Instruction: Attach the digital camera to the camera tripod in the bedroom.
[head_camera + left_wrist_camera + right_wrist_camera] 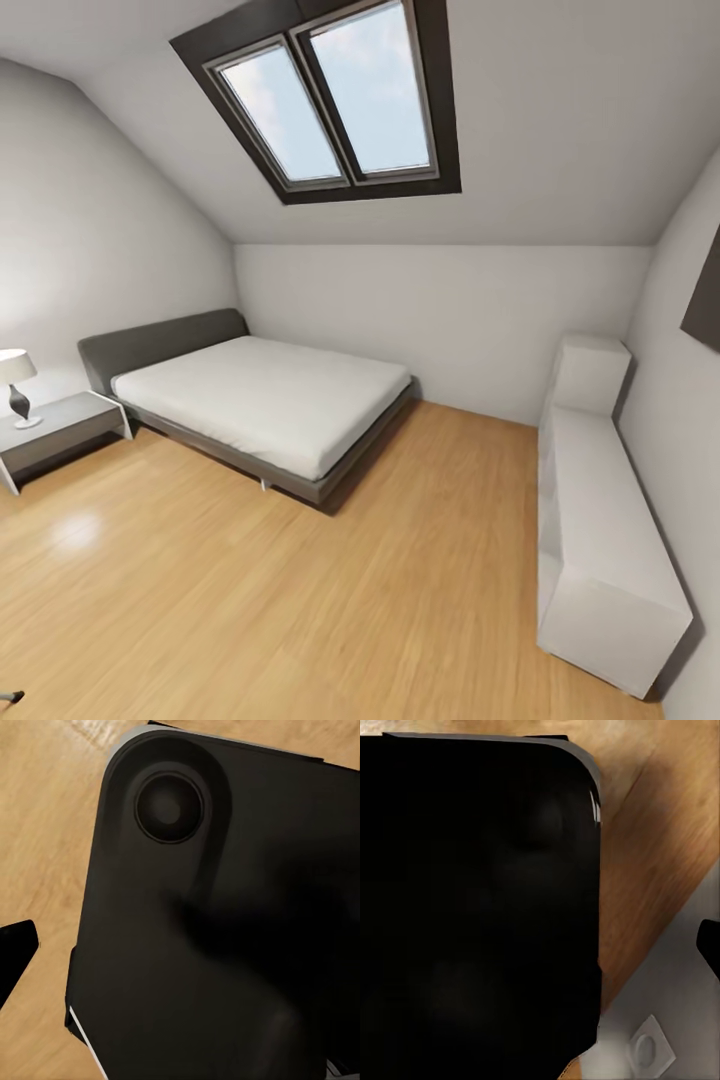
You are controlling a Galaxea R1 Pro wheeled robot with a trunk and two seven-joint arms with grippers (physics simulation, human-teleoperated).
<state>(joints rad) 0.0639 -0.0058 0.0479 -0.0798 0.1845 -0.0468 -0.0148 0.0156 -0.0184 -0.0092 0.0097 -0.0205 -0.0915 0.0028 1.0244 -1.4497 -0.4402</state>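
Step in hand: you look to be searching the bedroom [360, 560]; neither the digital camera nor the camera tripod can be placed from these views.
How to do it well: turn the head and base slowly toward the parts of the room outside the frame, and keep both arms tucked, since the wrist views look down along the robot's own black body [225, 930] to the floor.
End effectors: I cannot tell whether either is wide or narrow; a dark tip at the left edge of the left wrist view and another at the right edge of the right wrist view are too cropped to read.
Floor: light wood planks [300, 600], glossy, with a bright reflection at lower left of the head view.
Bed: low grey frame with a padded headboard and a smooth white mattress [265, 400], left of centre.
Nightstand: grey, boxy [60, 430], far left, carrying a lamp [17, 385] with a white shade and dark curved base.
Cabinet: long, white, matte [600, 530], along the right wall.
Skylight: dark-framed double pane [330, 95] in the sloped ceiling.
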